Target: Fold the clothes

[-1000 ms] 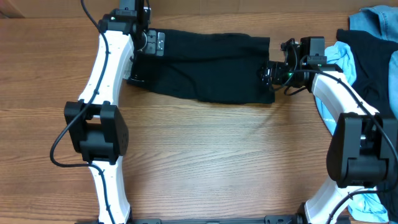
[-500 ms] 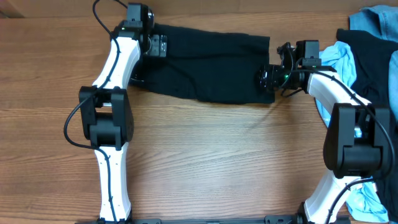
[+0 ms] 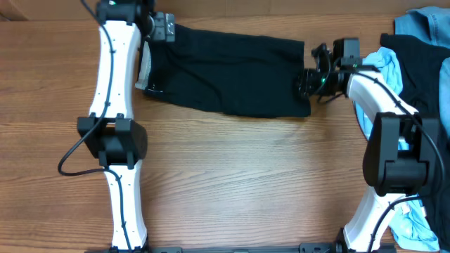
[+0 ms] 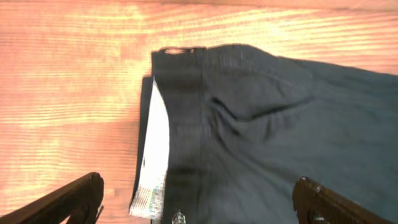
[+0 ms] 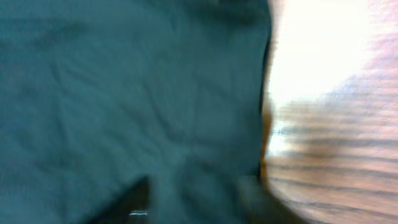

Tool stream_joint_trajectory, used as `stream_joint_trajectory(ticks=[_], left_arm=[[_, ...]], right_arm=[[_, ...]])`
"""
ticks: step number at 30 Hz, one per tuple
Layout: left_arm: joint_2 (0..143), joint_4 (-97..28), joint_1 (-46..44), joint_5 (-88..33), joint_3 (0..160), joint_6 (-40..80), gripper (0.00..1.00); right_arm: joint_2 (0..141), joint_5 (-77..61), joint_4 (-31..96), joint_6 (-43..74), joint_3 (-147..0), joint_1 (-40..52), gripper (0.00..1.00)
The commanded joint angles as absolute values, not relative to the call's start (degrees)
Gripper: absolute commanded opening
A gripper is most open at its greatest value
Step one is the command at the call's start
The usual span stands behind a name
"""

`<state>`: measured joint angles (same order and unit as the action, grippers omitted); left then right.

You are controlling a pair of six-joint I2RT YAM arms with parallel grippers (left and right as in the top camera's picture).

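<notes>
The clothes being handled are one plain black garment [image 3: 232,74], lying flat across the far half of the table. Its white inner label [image 4: 152,155] shows at the left end. My left gripper [image 3: 163,27] hovers over the garment's far left corner; in the left wrist view it [image 4: 199,190] is open, with its fingers [image 4: 81,196] spread wide over the cloth and label. My right gripper [image 3: 304,81] is at the garment's right edge. The right wrist view is blurred: dark fingers [image 5: 134,199] stand partly closed with black fabric [image 5: 124,93] between them, and the grip is unclear.
A pile of other clothes lies at the far right: light blue [image 3: 390,70], black [image 3: 422,70] and denim-blue [image 3: 422,21]. More light blue cloth [image 3: 415,225] hangs by the right arm's base. The wooden table [image 3: 239,183] spreads in front of the garment.
The left gripper has moved back and left, from over the garment's left end to its far corner. The right gripper's jaws have narrowed at the garment's right edge.
</notes>
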<state>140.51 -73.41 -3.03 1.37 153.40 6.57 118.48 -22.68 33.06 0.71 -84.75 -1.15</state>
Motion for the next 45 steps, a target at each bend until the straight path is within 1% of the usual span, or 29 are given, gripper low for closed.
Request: stream_joint_trajectory(ticks=[1,3,6,9,16,20,23,27,30,33,39,45], left_arm=[[140.0,-79.0,0.7,-6.7,156.1,9.5,1.0],[140.2,-80.8,2.5,-9.4,154.6,9.4,1.0],[140.2,-81.4,4.3,-12.9,152.1,6.5,1.0],[140.3,-81.3,4.1,-15.3,150.8,-0.1,1.0],[140.4,-80.8,5.0,-18.0,150.1,-1.9,1.0],[141.8,-80.8,5.2,-18.0,150.1,-3.9,1.0],[145.6,-80.5,7.3,-18.8,150.1,-4.0,1.0],[152.4,-78.5,13.6,-31.5,150.1,-4.3,1.0],[155.5,-76.8,15.8,-32.9,150.1,-4.4,1.0],[158.0,-74.0,15.7,-33.2,150.0,-4.3,1.0],[164.3,-70.5,13.1,-41.7,150.0,-4.3,1.0],[167.5,-69.3,8.0,-41.8,150.0,-3.7,1.0]], right_arm=[[117.4,-23.3,33.8,0.6,-90.8,-1.7,0.13],[117.8,-23.3,33.3,0.6,-90.8,-1.6,0.04],[120.4,-25.2,32.6,0.6,-90.7,-1.6,0.04],[123.3,-29.5,31.0,-0.1,-90.7,-1.6,0.04],[131.7,-30.6,30.0,-0.1,-90.6,-1.6,0.04],[132.0,-30.7,29.6,-0.1,-90.1,-1.6,0.04],[132.0,-30.3,29.8,-0.1,-90.1,-1.6,0.04],[132.0,-27.9,31.6,-0.5,-90.1,-1.6,0.04],[132.0,-27.9,33.2,-0.5,-90.1,-1.6,0.04],[132.0,-27.9,34.2,-0.5,-90.1,-1.6,0.04],[132.0,-24.4,37.0,-0.4,-90.1,-1.6,0.04],[132.0,-24.5,37.0,-0.2,-90.1,-1.6,0.04]])
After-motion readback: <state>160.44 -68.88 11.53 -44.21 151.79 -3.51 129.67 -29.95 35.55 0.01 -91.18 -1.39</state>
